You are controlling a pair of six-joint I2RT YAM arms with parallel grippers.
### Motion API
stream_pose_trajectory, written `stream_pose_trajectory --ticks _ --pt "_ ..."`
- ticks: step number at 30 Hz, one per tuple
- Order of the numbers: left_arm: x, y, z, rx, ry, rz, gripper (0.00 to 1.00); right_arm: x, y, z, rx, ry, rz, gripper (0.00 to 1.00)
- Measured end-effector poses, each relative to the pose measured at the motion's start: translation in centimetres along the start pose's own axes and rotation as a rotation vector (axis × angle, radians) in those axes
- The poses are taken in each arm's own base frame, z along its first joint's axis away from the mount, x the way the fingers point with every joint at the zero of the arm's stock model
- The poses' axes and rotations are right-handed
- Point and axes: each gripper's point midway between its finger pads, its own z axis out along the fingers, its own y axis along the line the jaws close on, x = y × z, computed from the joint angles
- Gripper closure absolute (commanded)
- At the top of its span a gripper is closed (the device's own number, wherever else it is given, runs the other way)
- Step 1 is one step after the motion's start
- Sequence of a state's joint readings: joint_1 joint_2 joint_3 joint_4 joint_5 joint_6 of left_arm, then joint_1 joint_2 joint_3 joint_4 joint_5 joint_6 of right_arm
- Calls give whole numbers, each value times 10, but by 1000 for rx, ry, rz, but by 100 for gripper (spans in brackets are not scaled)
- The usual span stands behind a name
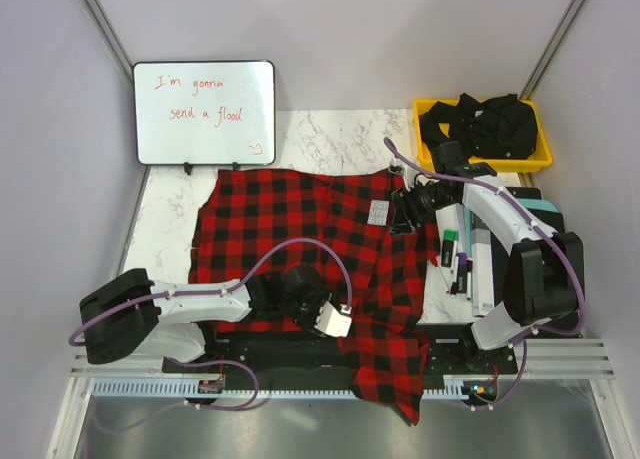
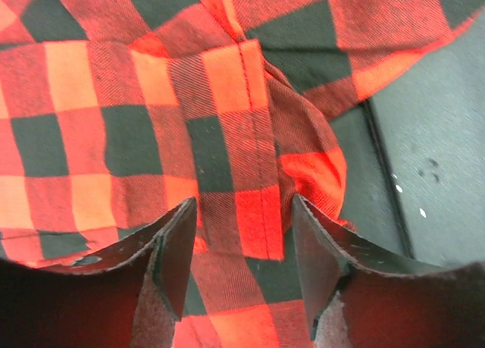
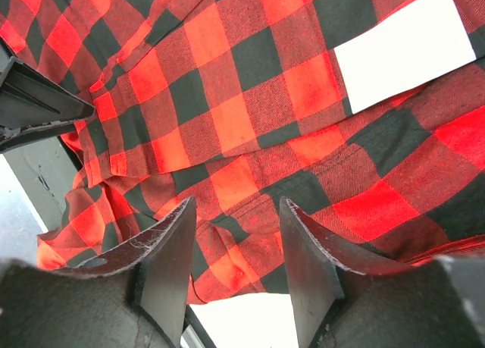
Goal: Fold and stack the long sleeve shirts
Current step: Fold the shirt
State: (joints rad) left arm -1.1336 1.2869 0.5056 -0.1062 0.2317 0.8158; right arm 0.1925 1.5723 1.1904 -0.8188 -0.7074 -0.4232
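One long sleeve shirt (image 1: 280, 219), red-and-black check, lies spread across the table, and part of it hangs over the near edge (image 1: 400, 379). A white label (image 1: 378, 212) shows near its right side. My left gripper (image 1: 335, 319) hovers low over the shirt's near part. In the left wrist view it (image 2: 244, 234) stands open, with a stitched hem fold (image 2: 250, 136) lying between the fingers. My right gripper (image 1: 405, 209) is at the shirt's right edge beside the label (image 3: 402, 56). There it (image 3: 235, 234) is open above rumpled cloth (image 3: 250, 189), gripping nothing.
A whiteboard (image 1: 204, 112) with red writing stands at the back left. At the back right, a yellow bin (image 1: 483, 164) holds black cloth. Markers and flat items (image 1: 465, 254) lie right of the shirt, under the right arm. A dark mat (image 2: 432, 136) borders the cloth.
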Motion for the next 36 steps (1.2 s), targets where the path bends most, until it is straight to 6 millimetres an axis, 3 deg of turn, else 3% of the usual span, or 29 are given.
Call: stream_pose_trajectory --ticks 4,7,10,15,17,18,19,22,27,36 --pt "0 5 4 -24 3 5 62 3 1 1 -5 3 2 35" --pt "1 5 0 -28 10 3 66 5 3 -1 -3 0 -16 26" --pt "-9 7 -14 -40 -19 8 67 2 6 -6 5 -17 -46 25" --pt "-26 19 -31 -78 -58 22 81 -3 6 -9 10 -38 -79 25" --pt "-21 19 -29 -76 -44 13 78 -4 7 -8 6 -41 -80 24" --pt "-17 18 -27 -68 -29 4 72 -4 7 -8 4 -42 -80 24" --pt "-12 17 -26 -59 -16 -4 56 -4 7 -8 4 -43 -80 24" --pt "-7 11 -25 -31 -3 -16 45 -4 7 -8 4 -42 -80 23" --pt "-19 -3 -18 8 -15 -29 45 -4 7 -8 5 -42 -80 23" --pt "-11 -3 3 -19 51 -88 46 -4 7 -8 5 -42 -80 23"
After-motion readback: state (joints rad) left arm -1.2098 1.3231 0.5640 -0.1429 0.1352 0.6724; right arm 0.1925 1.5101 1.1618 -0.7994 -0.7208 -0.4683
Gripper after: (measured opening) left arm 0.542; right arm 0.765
